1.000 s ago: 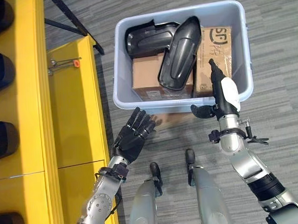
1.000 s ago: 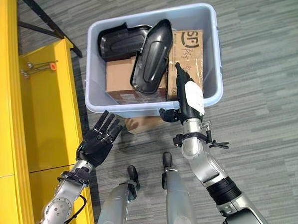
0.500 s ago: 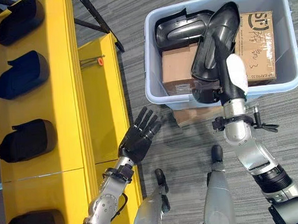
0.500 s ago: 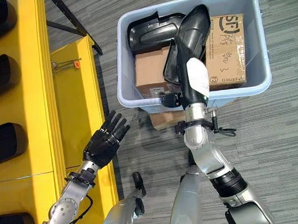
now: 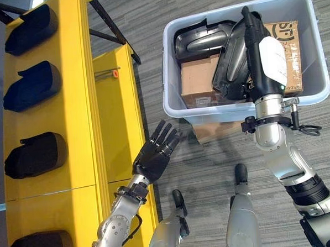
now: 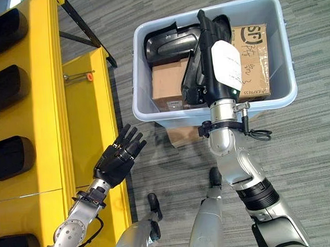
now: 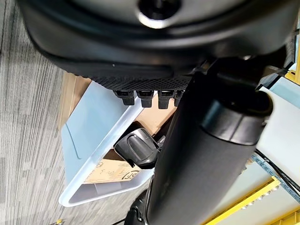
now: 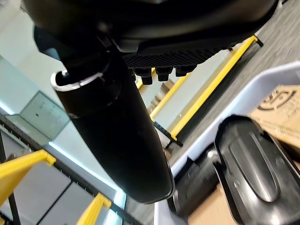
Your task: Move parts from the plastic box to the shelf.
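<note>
The right robot hand [image 5: 265, 68], fingers straight, reaches over the pale blue plastic box [image 5: 174, 95]; it should wrap the long black moulded part [image 5: 233, 64] firmly, left robot hand [image 5: 155, 153] open.

Unreadable print on cardboard box [image 6: 251, 52]

Dark parts [image 5: 32, 154] on yellow shelf [image 5: 75, 106]
</note>
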Robot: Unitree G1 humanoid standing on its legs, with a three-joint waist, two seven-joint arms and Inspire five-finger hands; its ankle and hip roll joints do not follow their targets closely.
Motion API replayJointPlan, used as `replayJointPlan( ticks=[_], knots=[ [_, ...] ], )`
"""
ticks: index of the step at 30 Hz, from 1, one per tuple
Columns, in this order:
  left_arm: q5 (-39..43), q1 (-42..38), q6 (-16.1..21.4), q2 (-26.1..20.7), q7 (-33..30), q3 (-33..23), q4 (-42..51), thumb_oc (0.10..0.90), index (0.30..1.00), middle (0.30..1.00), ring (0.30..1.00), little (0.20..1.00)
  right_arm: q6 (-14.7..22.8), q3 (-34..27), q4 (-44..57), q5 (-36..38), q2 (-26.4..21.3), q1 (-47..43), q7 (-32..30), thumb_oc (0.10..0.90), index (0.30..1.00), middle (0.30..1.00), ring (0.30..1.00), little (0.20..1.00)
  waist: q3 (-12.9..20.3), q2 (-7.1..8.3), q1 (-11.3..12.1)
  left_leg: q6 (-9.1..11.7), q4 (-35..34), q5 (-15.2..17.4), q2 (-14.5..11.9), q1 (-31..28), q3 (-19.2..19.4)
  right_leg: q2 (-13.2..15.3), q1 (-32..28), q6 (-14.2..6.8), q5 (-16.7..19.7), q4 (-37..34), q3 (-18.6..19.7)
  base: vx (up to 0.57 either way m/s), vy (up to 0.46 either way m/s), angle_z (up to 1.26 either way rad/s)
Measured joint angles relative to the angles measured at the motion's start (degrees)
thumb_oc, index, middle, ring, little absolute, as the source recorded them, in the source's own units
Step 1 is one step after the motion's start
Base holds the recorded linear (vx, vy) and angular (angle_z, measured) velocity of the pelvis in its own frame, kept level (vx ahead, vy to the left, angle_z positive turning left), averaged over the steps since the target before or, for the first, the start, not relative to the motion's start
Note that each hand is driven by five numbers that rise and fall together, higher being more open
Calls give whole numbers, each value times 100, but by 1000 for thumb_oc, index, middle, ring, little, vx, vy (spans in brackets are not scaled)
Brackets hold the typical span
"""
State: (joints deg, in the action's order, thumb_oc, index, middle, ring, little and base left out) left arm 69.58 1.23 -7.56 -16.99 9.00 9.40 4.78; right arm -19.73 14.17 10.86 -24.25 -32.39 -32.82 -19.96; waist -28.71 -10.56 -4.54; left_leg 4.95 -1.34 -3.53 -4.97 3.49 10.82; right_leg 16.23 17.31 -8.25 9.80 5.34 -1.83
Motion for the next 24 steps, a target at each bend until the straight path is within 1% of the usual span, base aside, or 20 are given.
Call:
replayJointPlan(
  ticks=[2,3,4,8,10,13,16,20,22,24],
  knots=[
    [1,53,-2,3,0,2,0,900,1000,1000,1000,1000,-25,-93,0,0,-9,-27,0,900,1000,1000,1000,1000,49,-72,0,0,-3,0,0,12,1,0,-4,-12,30,-39,-4,64,33,-1],
    [1,106,-12,9,0,6,0,900,1000,1000,1000,1000,-97,-155,-1,-4,-18,-49,-2,900,1000,1000,1000,1000,101,-149,-2,2,-1,-2,2,34,1,-2,-4,-13,67,-88,-5,54,47,-2],
    [3,147,-12,10,1,6,0,900,1000,1000,1000,1000,-125,-161,-20,-4,-38,-52,-2,900,1000,1000,1000,1000,116,-171,-4,2,4,-2,3,35,2,-1,-3,-37,84,-92,-3,56,58,-2],
    [38,155,-15,9,3,7,0,900,1000,1000,1000,1000,-169,-149,-104,-54,-81,-120,20,900,1000,1000,1000,1000,119,-175,0,2,6,-6,31,55,10,31,15,-33,87,-111,-2,42,59,0],
    [198,166,-69,8,2,10,-1,900,1000,1000,1000,1000,-249,-148,-493,-133,-145,-294,95,900,1000,1000,1000,1000,120,-177,9,5,25,-12,57,94,4,63,37,-37,88,-112,-5,16,41,4],
    [209,175,-82,7,7,10,-2,900,1000,1000,1000,1000,-390,-145,-720,-160,-192,-472,176,900,1000,1000,1000,1000,127,-188,28,3,116,-17,82,364,-5,97,297,-40,103,-42,3,-3,16,3],
    [209,200,-118,10,4,12,-13,900,1000,1000,1000,1000,-570,-89,-752,-160,-186,-470,323,900,1000,1000,1000,1000,126,-188,45,-1,140,-24,84,471,2,101,438,-51,125,35,6,0,0,0],
    [208,170,-118,9,10,9,-14,900,1000,1000,1000,1000,-617,28,-897,-283,-185,-474,348,900,1000,1000,1000,1000,126,-188,51,-3,172,-26,120,570,-3,148,561,-64,81,130,11,-1,5,2],
    [208,179,-120,9,9,10,-16,900,1000,1000,1000,1000,-686,82,-925,-282,-178,-472,474,900,1000,1000,1000,1000,126,-187,71,-5,203,-28,131,617,-7,162,622,-64,73,183,18,-2,12,2],
    [209,178,-113,7,43,6,10,900,1000,1000,1000,1000,-693,92,-927,-530,-194,-493,500,900,1000,1000,1000,1000,119,-196,150,-10,247,-24,140,700,24,169,753,-69,60,257,71,-4,17,-4]
  ],
)
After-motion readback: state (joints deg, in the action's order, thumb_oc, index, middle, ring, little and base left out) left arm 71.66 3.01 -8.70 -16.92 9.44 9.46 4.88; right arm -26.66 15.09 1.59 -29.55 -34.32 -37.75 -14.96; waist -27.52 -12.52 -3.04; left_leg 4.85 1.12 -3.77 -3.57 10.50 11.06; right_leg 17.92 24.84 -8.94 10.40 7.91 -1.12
